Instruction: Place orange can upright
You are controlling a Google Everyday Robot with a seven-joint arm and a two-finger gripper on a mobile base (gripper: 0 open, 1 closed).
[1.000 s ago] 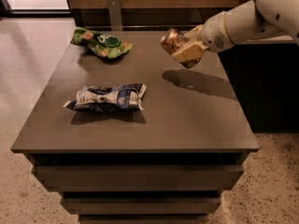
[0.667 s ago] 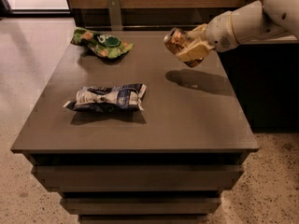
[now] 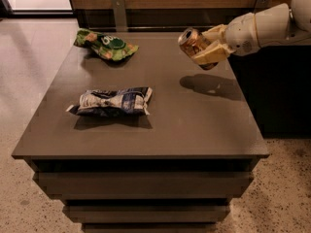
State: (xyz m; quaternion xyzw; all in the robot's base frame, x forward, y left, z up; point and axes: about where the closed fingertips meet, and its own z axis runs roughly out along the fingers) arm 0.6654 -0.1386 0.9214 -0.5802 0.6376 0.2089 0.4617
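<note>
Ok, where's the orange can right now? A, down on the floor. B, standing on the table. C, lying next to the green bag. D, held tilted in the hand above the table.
D: the hand is closed on the orange can, which is tilted in the air over the far right part of the table, with its shadow cast on the surface below.

Office-like room, speckled terrazzo floor (image 3: 286,188), grey table (image 3: 194,125); gripper (image 3: 208,46) above it
</note>
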